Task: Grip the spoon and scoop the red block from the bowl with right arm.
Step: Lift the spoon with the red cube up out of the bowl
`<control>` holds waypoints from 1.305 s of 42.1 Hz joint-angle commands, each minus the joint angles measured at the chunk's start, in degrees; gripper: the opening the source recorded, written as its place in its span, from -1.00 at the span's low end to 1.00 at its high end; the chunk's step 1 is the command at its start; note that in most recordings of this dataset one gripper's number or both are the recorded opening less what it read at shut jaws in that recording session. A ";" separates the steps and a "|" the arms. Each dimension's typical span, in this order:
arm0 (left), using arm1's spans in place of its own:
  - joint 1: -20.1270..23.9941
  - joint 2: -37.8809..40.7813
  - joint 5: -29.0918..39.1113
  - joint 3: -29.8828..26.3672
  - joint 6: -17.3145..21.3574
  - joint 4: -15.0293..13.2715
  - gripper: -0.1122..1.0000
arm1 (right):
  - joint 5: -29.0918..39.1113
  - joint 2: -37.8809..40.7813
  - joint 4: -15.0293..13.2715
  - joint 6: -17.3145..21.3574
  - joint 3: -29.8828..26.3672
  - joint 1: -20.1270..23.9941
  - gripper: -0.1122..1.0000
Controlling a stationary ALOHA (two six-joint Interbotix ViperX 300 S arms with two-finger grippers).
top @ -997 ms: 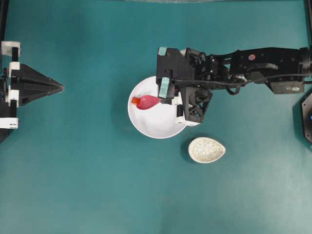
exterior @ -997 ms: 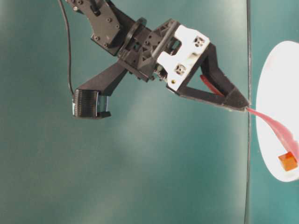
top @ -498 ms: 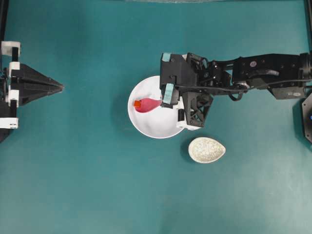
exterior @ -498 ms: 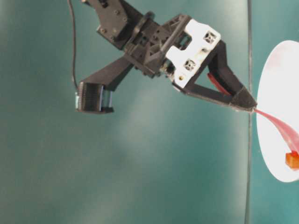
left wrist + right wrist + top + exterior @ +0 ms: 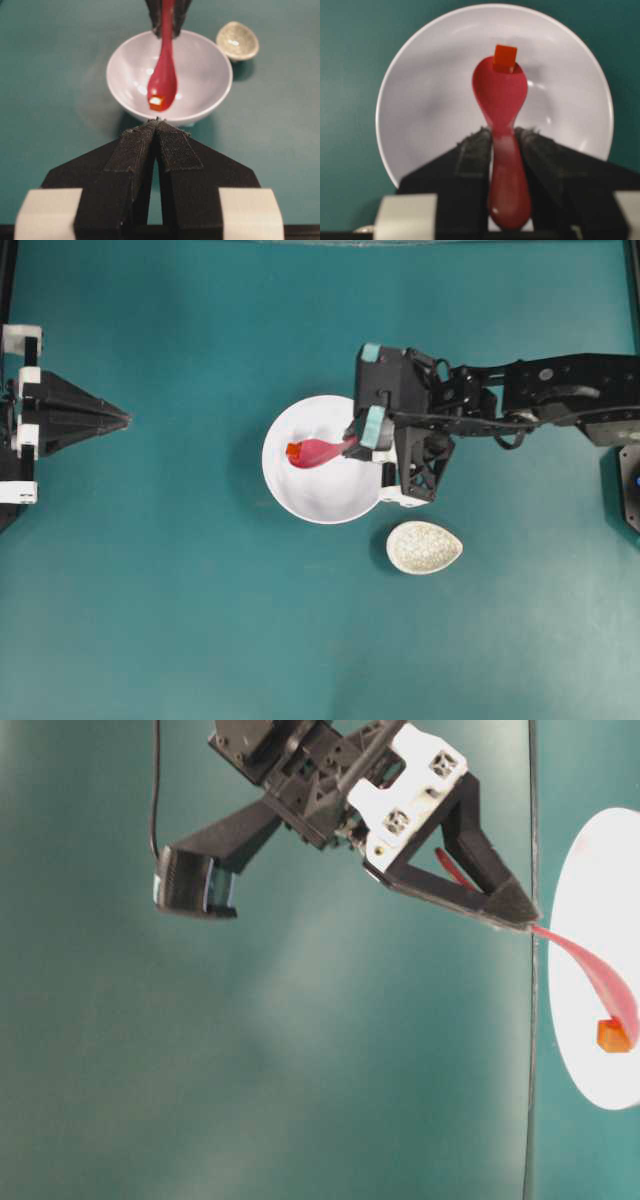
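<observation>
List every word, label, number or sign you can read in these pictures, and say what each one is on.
None can be read: no text, brand or number shows in any view.
The right arm carries a small round red-and-blue sticker, too small to read.
The spoon, the red block, the bowl and the speckled dish are unmarked.
The teal tape patches on the right gripper are blank.

1. The left gripper (image 5: 157,131) fills the foreground, its black fingers pressed together at the tips.
2. Just beyond stands the white bowl (image 5: 216,65).
3. The spoon (image 5: 163,75) reaches over it, its handle clamped by the right gripper (image 5: 168,19) at the top edge.
4. The red block (image 5: 156,101) sits at the scoop's tip.
5. A speckled dish (image 5: 237,40) lies behind, to the right.
</observation>
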 commanded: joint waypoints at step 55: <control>0.09 -0.09 -0.97 -1.23 -1.32 0.09 -0.80 | -41.92 -13.01 0.53 4.39 25.49 4.75 -0.36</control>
